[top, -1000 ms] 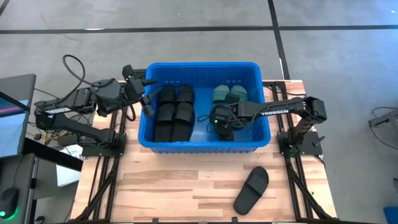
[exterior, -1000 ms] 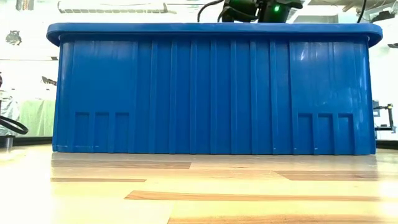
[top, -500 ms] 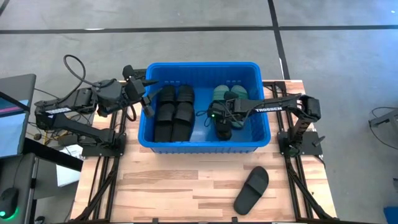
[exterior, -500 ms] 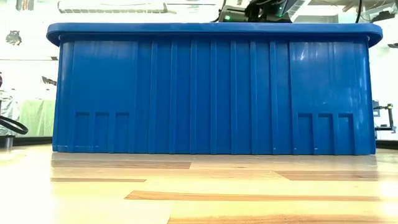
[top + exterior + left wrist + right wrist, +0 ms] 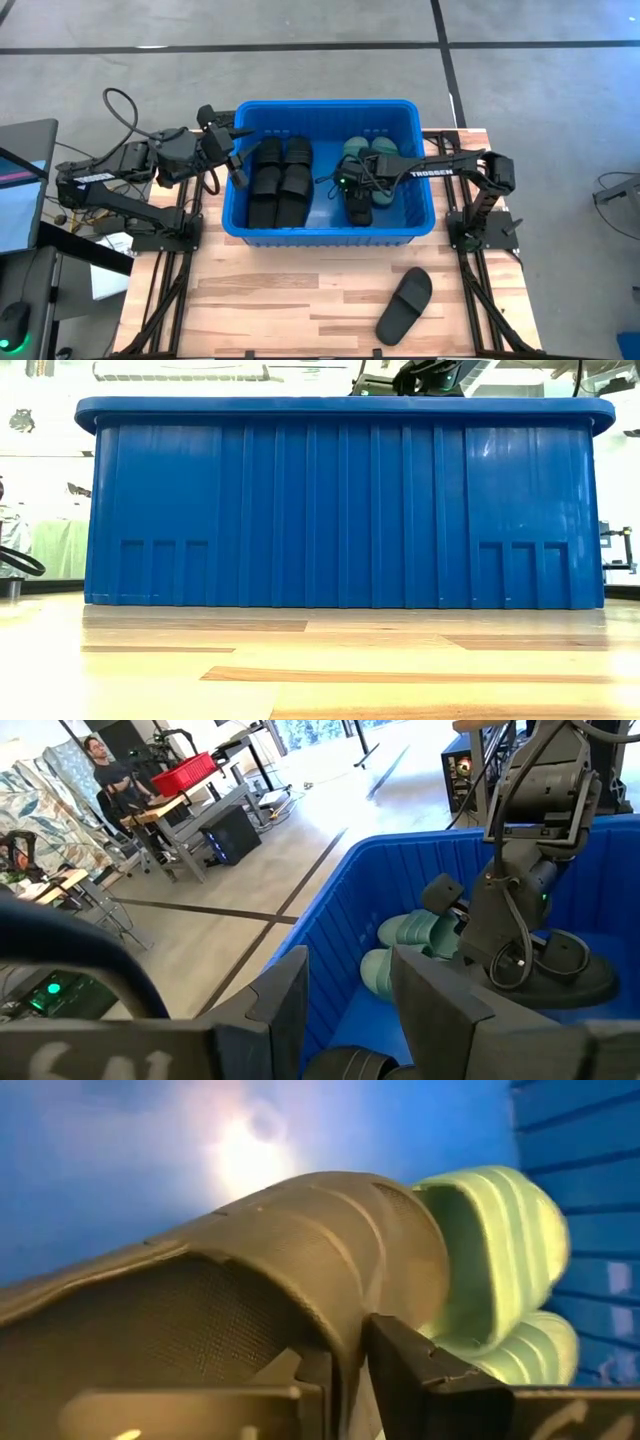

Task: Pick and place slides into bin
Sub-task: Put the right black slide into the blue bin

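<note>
Wood table (image 5: pixel 260 290): seven slides in bin (image 5: pixel 325 234), right gripper (image 5: pixel 354 196) inside clenching a black slide (image 5: pixel 250 1270), one slide (image 5: pixel 404 303) left outside.

The wooden table (image 5: pixel 300 290) carries the bin (image 5: pixel 325 232) and one black slide (image 5: pixel 404 304).
</note>
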{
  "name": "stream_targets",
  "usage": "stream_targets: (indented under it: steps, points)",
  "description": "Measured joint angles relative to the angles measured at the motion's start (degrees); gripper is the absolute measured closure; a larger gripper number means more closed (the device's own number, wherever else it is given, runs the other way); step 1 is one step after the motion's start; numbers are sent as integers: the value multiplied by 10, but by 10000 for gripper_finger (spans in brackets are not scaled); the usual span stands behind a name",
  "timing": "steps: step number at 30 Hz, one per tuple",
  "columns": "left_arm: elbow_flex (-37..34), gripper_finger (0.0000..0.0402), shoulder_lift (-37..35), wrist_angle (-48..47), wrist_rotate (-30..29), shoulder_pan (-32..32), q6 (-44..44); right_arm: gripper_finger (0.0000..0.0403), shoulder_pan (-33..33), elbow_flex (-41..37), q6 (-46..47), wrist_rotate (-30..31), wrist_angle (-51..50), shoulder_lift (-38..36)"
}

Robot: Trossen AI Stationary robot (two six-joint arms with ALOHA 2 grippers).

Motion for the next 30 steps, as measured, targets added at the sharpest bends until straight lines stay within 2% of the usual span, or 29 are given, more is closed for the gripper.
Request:
stream_targets:
  steps: [6, 12, 20, 30]
  points:
    - [0, 269, 0, 0, 0, 0, 0, 348, -6, 0, -9, -65, 1, 0]
    - [0, 269, 0, 0, -1, 0, 0, 318, -17, 4, -14, -114, -1, 0]
    - [0, 269, 0, -1, -16, 0, 0, 258, -45, 30, -21, -129, -1, 0]
    - [0, 269, 0, -4, -16, 0, 0, 204, -64, 31, -43, -177, -20, 0]
